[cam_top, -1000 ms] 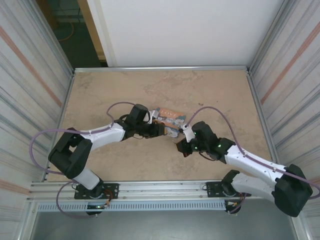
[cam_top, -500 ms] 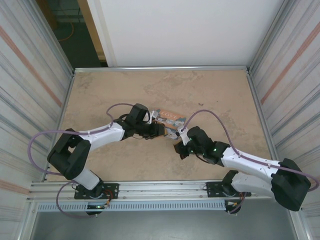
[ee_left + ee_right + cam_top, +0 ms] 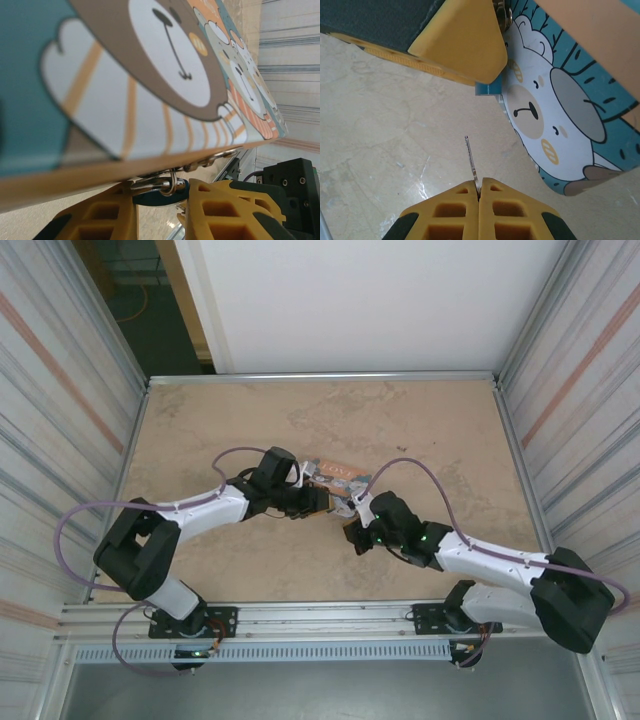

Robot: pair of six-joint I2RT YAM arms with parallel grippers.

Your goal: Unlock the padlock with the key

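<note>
- A metal rail [image 3: 320,615] ran along the near edge of the surface [image 3: 420,430], and both arm bases were bolted to it.
- The right arm [image 3: 490,565] reached up and leftward from its base. The left arm [image 3: 200,510] bent round from the left, so the two wrists came close together near the middle of the surface.
- The right jaws were pressed fully together on the key [image 3: 470,160], their yellow pads [image 3: 445,212] touching. The thin blade stuck out beyond them, above bare surface.
- The key's tip pointed toward the padlock [image 3: 487,89] but stood apart from it, with open space between.
- The left jaws stood narrowly apart, clamped on the padlock [image 3: 159,199]. Its dark teal body sat between their two yellow pads [image 3: 225,212], just under the edge of the box [image 3: 150,75].
- Silvery loops [image 3: 162,186] lay between the padlock's body and the box's edge.
- The box [image 3: 338,471] was printed with cartoon bears on teal and orange and sat just beyond both jaws. From the right wrist, a white bear's face [image 3: 530,107] showed just right of the padlock.
- Past the box, the surface ran bare to a white wall [image 3: 350,300] at the far side.
</note>
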